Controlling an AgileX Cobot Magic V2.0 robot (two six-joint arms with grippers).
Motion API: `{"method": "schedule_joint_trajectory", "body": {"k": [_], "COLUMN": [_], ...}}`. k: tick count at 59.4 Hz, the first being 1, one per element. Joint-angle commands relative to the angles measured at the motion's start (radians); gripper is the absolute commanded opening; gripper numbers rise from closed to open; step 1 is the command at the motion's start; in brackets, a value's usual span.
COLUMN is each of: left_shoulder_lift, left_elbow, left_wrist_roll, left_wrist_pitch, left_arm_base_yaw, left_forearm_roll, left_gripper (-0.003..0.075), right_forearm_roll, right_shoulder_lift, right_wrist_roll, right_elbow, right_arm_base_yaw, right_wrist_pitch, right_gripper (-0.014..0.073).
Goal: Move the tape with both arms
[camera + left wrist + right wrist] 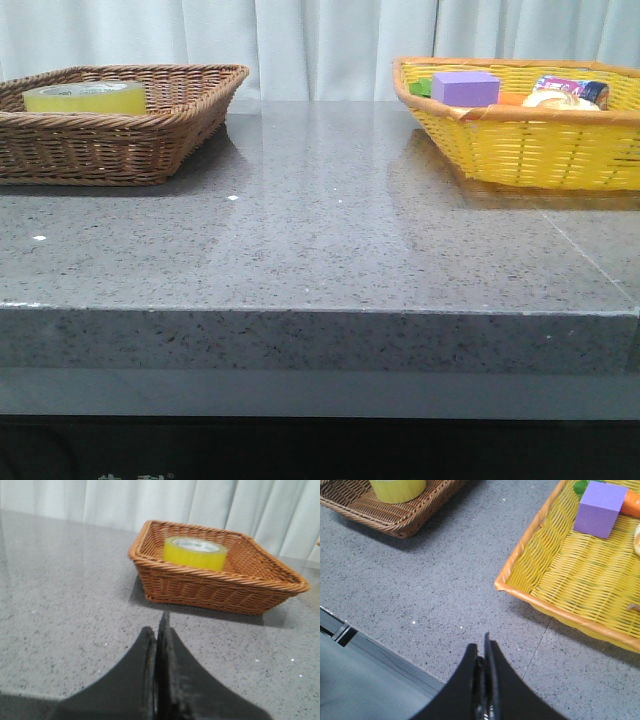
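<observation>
both grippers, left gripper (159, 630) and right gripper (482, 652), hang pressed closed and empty above the grey table (320, 250), so the reach has not begun; i judge the left should spread wide and drop over the brown wicker basket (215, 587) to take the tape (195, 553) lying flat inside by its rim, with the yellow basket (520, 150) well apart at the right. green lettering rings the tape's white core, too small to read
</observation>
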Motion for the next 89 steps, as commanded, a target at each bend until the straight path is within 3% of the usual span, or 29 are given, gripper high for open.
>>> {"method": "schedule_joint_trajectory", "body": {"k": [1, 22, 35, 52, 89], "left_shoulder_lift": [-0.021, -0.021, -0.021, -0.021, -0.019], "left_elbow": [0.040, 0.040, 0.040, 0.040, 0.040], "left_wrist_roll": [-0.013, -0.011, -0.011, -0.011, -0.011], "left_wrist_pitch": [-0.106, -0.106, -0.188, -0.188, -0.188], "left_arm_base_yaw": [-0.017, -0.017, -0.019, -0.067, -0.068], "left_forearm_roll": [0.022, 0.022, 0.022, 0.045, 0.045], "left_gripper": [-0.0020, -0.0020, -0.0020, -0.0020, -0.0020], "right_forearm_roll": [-0.001, -0.001, -0.001, -0.001, -0.001], "right_shoulder_lift": [-0.005, -0.005, -0.005, -0.005, -0.005], "right_wrist_roll": [-0.007, -0.007, -0.007, -0.007, -0.007], "right_elbow": [-0.026, -0.026, -0.026, -0.026, -0.026], "right_arm_base_yaw": [-0.005, -0.005, -0.005, -0.005, -0.005], "right_wrist_pitch": [-0.064, -0.064, -0.064, -0.064, -0.064], "right_gripper": [-0.0068, -0.0068, -0.0068, -0.0068, -0.0068]}}
